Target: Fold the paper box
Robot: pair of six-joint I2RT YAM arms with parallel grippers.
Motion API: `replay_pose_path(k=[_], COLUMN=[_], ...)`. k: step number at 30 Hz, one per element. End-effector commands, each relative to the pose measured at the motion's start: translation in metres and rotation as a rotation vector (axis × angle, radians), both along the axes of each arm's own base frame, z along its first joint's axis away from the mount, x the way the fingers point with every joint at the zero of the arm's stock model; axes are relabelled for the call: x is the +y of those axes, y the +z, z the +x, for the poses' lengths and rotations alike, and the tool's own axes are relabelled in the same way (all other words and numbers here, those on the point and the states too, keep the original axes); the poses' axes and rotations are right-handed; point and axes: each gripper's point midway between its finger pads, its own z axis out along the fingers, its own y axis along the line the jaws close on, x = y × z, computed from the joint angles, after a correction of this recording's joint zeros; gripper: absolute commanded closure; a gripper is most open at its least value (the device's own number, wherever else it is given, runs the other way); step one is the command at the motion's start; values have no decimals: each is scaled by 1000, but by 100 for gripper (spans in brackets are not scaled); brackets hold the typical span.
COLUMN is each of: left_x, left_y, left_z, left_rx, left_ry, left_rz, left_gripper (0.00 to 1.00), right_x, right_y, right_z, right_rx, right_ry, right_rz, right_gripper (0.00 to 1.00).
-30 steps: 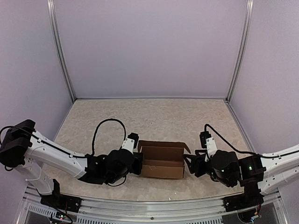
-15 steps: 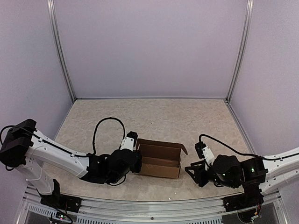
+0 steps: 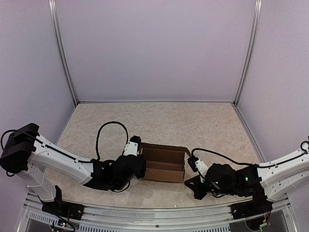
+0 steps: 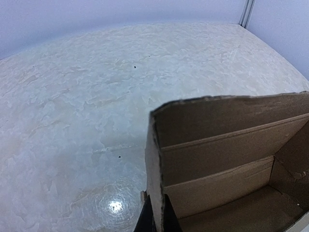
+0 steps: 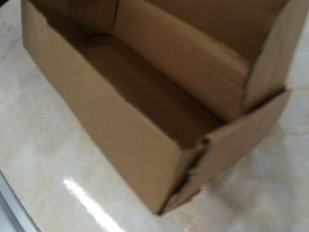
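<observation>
paper box | upright, top open | left end effector grips end wall

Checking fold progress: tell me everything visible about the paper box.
The paper box is plain brown cardboard, unmarked, an oblong standing on the table with its top open, empty inside. A back flap stands upright; the near right corner looks crumpled. The left pincer clamps its left end wall.

Plain brown paper box, beige marbled table, lilac walls
</observation>
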Motion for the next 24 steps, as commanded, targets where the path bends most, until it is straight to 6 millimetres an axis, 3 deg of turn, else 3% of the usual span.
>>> replay_pose_path(k=[1,9,19,24], left_x=[2,7,8,12], left_y=[-3,-3,-6,-8], left_z=[7,15,17,13], left_rx=[-6,-20,-57,-96], left_ry=[34,67,99,132], left_rz=[14,7,13,33], left_gripper=[100,100,100,100], right_x=[16,30,47,44], right_y=[1,-10,-8,-12], right_z=[-1,7,61,85], right_rx=[33,55,-48,-108], right_ry=[38,34,-123,-228], right_rz=[51,58,108,102], right_gripper=[100,100,100,100])
